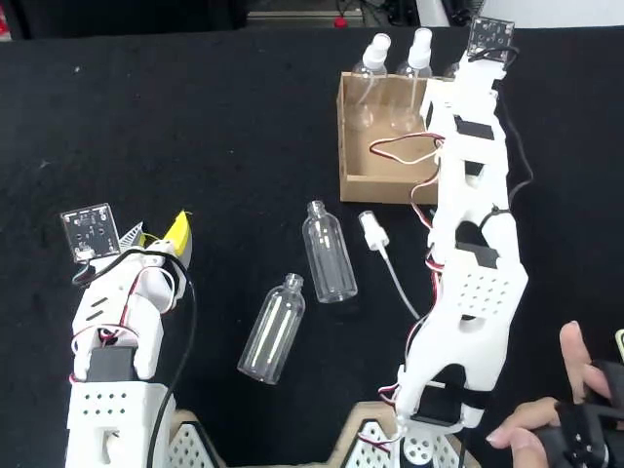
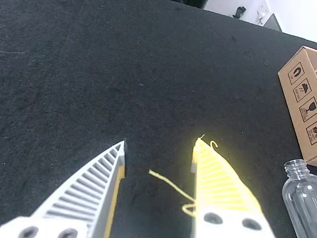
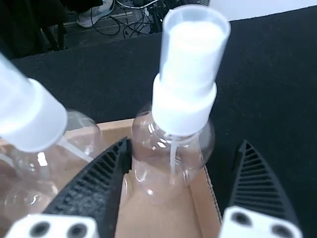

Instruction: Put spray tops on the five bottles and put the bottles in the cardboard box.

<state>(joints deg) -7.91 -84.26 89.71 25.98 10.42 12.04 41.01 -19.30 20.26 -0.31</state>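
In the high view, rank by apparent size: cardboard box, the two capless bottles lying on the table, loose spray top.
1. Cardboard box, largest.
2. Bottle nearer the box and bottle farther from it: they look alike, so tied.
3. Loose spray top, smallest.

Handling signs only; no readable words.
A column of small black pictograms marks the cardboard box side.
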